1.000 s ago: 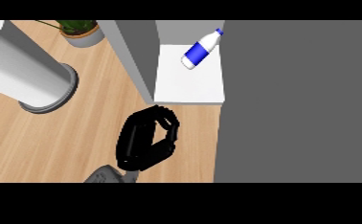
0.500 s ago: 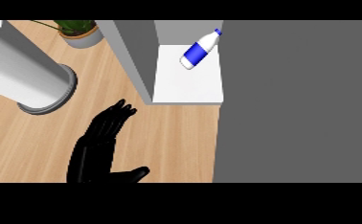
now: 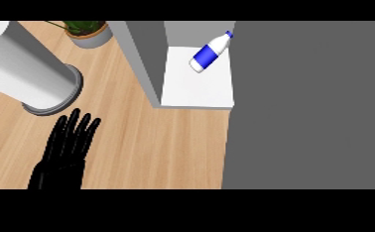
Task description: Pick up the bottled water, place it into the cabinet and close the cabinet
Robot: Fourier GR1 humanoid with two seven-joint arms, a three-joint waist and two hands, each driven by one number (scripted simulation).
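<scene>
The bottled water (image 3: 208, 55), white with a blue label and blue cap, lies tilted on the white shelf (image 3: 198, 91) inside the cabinet, cap toward the upper right. The cabinet's grey side wall (image 3: 144, 62) stands just left of the shelf. My left hand (image 3: 64, 149) is at the lower left over the wooden counter, fingers straight and pointing up, holding nothing. It is well apart from the bottle and the shelf. My right hand does not show.
A large grey cylinder (image 3: 35, 77) stands at the left on the wooden counter (image 3: 161, 146), just above my hand. A potted plant (image 3: 89, 33) is at the top left. A flat dark grey surface (image 3: 300, 107) fills the right side.
My left hand was curled near the shelf's front edge; it has opened and moved left and down, away from the cabinet. The bottle has not moved.
</scene>
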